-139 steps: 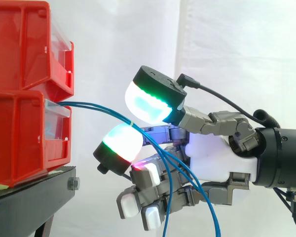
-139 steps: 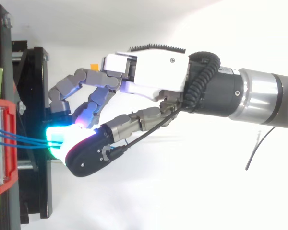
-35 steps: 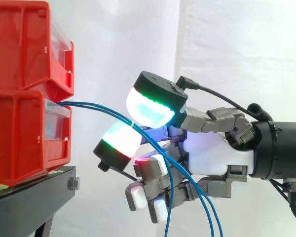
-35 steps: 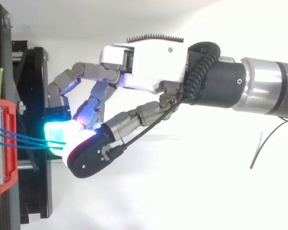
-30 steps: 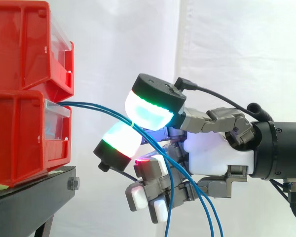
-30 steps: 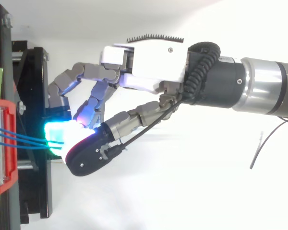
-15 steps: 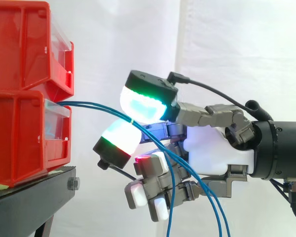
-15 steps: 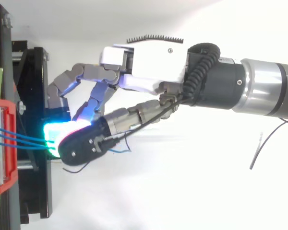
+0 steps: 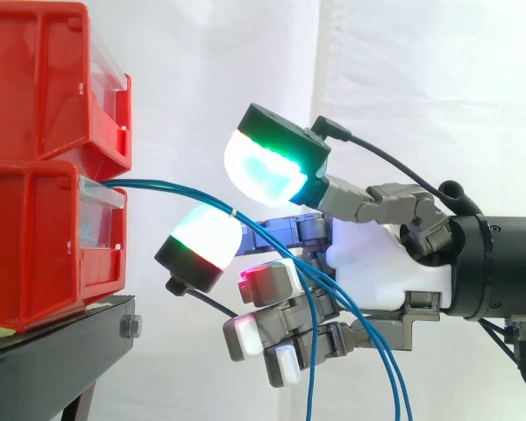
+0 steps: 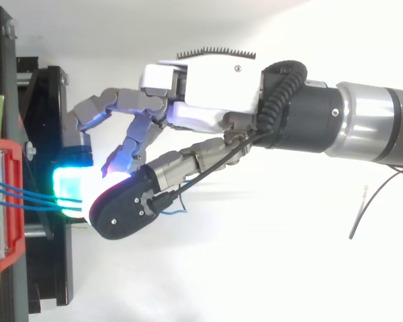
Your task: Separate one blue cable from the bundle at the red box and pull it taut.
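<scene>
Several thin blue cables (image 9: 158, 188) leave the front of the lower red bin (image 9: 35, 237) and sag to the right and down across my hand (image 9: 377, 263). They run between two glowing fingertips: the upper pad (image 9: 263, 171) stands above them with a clear gap, while the lower pad (image 9: 206, 235) sits just beneath them, touching or nearly so. The other fingers are loosely bent lower down, and the cables pass in front of them. From above, the cables (image 10: 27, 196) reach from the bin to the cyan-glowing pad beside the hand (image 10: 208, 94).
A second red bin (image 9: 35, 79) is stacked on the lower one, both on a black stand (image 9: 53, 351) at the left. The white curtain hangs behind. The arm (image 10: 363, 127) comes in from the right.
Half a second ago the upper pad was pressed down near the cables; it has since lifted, widening the gap. The cables stay slack.
</scene>
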